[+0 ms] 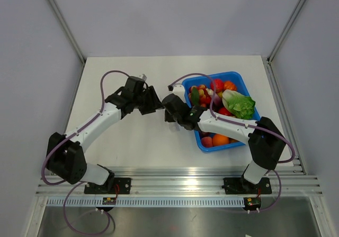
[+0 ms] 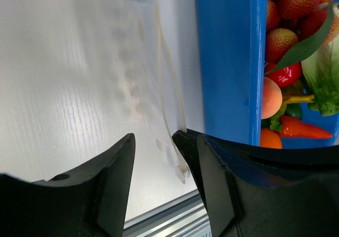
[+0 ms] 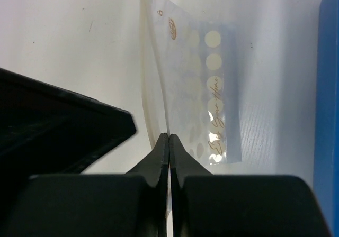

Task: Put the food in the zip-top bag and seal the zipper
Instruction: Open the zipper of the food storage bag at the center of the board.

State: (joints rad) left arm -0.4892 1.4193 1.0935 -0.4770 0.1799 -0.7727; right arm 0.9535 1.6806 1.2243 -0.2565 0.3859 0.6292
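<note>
Right wrist view: the right hand (image 3: pixel 168 142) has its two fingers pressed flat together, and the near edge of the zip-top bag (image 3: pixel 201 89) runs straight down into the tips, so the hand is clamped on the bag. From that pinch the clear pouch reaches away from the hand across the white counter (image 3: pixel 69 30), showing pale round dots and a line of gold script. The zipper strip cannot be told from the rest of the plastic. The wall of the blue tray (image 3: pixel 328 115) stands just beside the bag on the right.

In the left wrist view the left hand (image 2: pixel 153 142) has its fingers apart. The bag (image 2: pixel 172 97) shows edge-on as a thin translucent sheet in the gap, lying close to the finger on the tray side. Whether it touches that finger I cannot tell. The tray wall (image 2: pixel 228 62) rises right beside it, with peach, orange and red toy fruits behind.

From the top external view the two hands meet near the middle of the counter, the left hand (image 1: pixel 152 102) facing the right hand (image 1: pixel 168 109), just off the tray's (image 1: pixel 222 148) left wall. The tray sits toward the counter's right edge. The dark purple food cannot be told apart from the pile in the tray.
</note>
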